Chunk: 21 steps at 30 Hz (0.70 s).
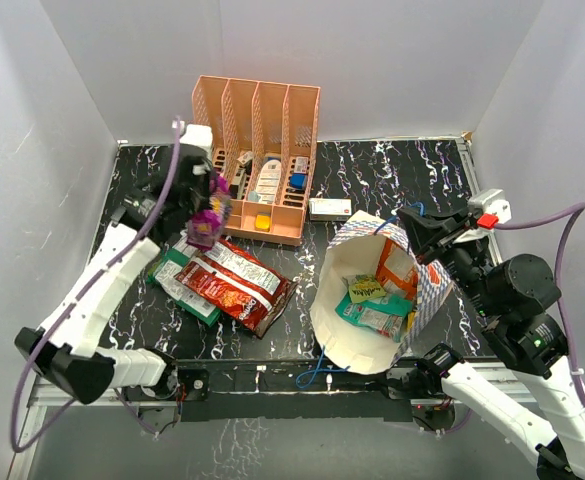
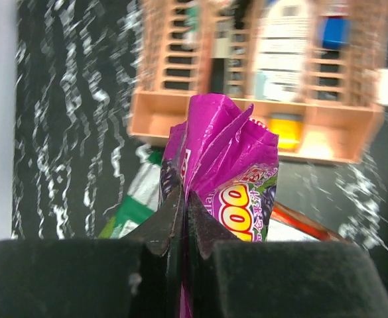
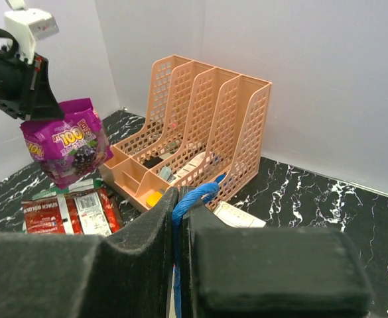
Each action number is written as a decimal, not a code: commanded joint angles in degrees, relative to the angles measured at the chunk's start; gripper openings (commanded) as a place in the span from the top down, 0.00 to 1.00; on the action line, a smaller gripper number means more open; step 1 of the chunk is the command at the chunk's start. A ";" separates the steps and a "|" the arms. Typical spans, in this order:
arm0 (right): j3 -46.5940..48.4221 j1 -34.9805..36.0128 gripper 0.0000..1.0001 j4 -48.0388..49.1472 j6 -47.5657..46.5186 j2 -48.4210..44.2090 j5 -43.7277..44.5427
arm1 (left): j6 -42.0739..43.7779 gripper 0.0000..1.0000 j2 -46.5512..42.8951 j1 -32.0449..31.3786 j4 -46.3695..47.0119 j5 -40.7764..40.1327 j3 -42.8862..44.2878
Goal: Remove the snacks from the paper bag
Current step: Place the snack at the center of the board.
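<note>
Snacks: one purple packet [image 2: 227, 159] clamped in left jaws; three visible in bag [image 1: 330, 305]; right jaws pinching handle [image 3: 194, 195].

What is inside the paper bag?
Inside the paper bag lie an orange packet, a yellow packet and a green packet. Anything under them cannot be seen, because they cover the base.

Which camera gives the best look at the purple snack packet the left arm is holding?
Right wrist view: the purple packet hangs whole from the left gripper, its print visible. The left wrist view shows only its crumpled top, pinched, close up. The top external view shows it small, near the orange rack.
</note>
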 commanded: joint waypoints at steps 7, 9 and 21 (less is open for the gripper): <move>-0.51 0.23 0.93 7.40 2.57 1.83 3.08 | -0.16 1.00 5.13 24.28 10.57 -7.06 -5.07; -0.47 0.21 0.93 7.57 2.69 2.01 2.60 | 3.73 1.00 4.66 25.97 15.70 -11.38 -9.05; -0.97 0.23 0.93 5.66 3.00 0.58 3.35 | 9.64 1.00 9.57 31.55 35.48 -1.90 -29.91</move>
